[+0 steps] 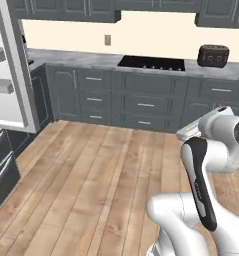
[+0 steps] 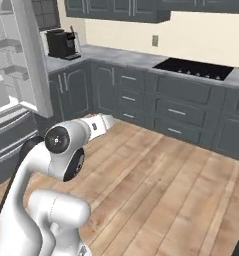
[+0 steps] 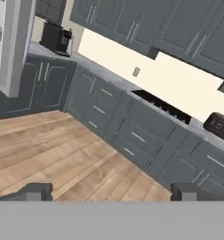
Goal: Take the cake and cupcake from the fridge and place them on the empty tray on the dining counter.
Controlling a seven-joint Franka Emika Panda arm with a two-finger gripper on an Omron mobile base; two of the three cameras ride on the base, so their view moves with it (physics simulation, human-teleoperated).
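Note:
The fridge [image 1: 2, 165] stands at the far left with its door [image 1: 13, 75] swung open, showing the white inner side with shelf bins. The same door [image 2: 28, 60] rises above the grey drawers [image 2: 11, 135] in the right base view, and its edge [image 3: 12, 42] is at the top left of the hand view. My gripper [image 3: 112, 193] is open, fingertips [image 3: 36, 191] far apart with nothing between them, facing the floor and the back cabinets. The cake, cupcake, tray and dining counter are out of view.
Dark grey base cabinets [image 1: 141, 105] with a grey counter run along the back wall. A black cooktop [image 1: 151, 63], a dark toaster [image 1: 213, 55] and a coffee machine [image 2: 58, 43] sit on that counter. Wooden floor [image 1: 91, 180] spreads in front.

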